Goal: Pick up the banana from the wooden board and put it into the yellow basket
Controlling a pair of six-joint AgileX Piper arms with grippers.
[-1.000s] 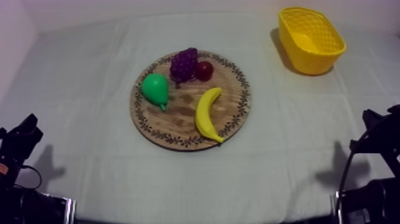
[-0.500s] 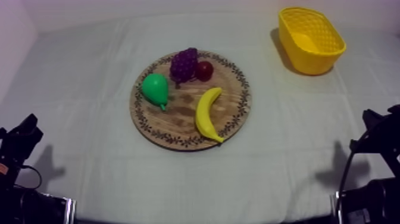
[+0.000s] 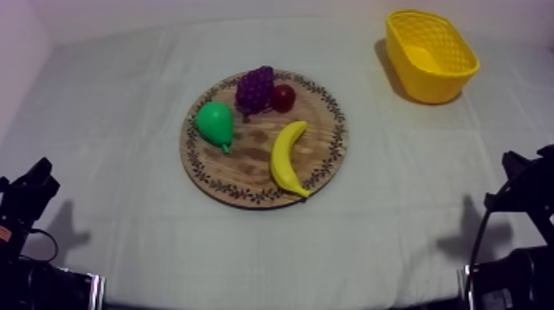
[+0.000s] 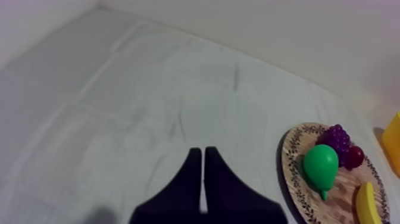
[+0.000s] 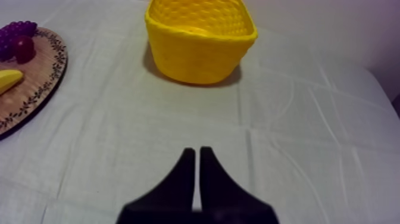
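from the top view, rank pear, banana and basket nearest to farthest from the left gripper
Measured from the left gripper, low at the left side:
1. pear, on the left side of the board
2. banana, on the board's right side
3. basket, far right, well beyond the board

Banana [image 3: 286,157] on the board [image 3: 247,169] at right, pear [image 3: 216,124] at left, grapes [image 3: 255,88] behind, basket [image 3: 426,82] well apart at right rear.

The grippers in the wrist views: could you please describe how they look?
The left gripper and the right gripper look alike: two plain black fingers each, broad at the base and tapering to slim tips, with no markings visible.
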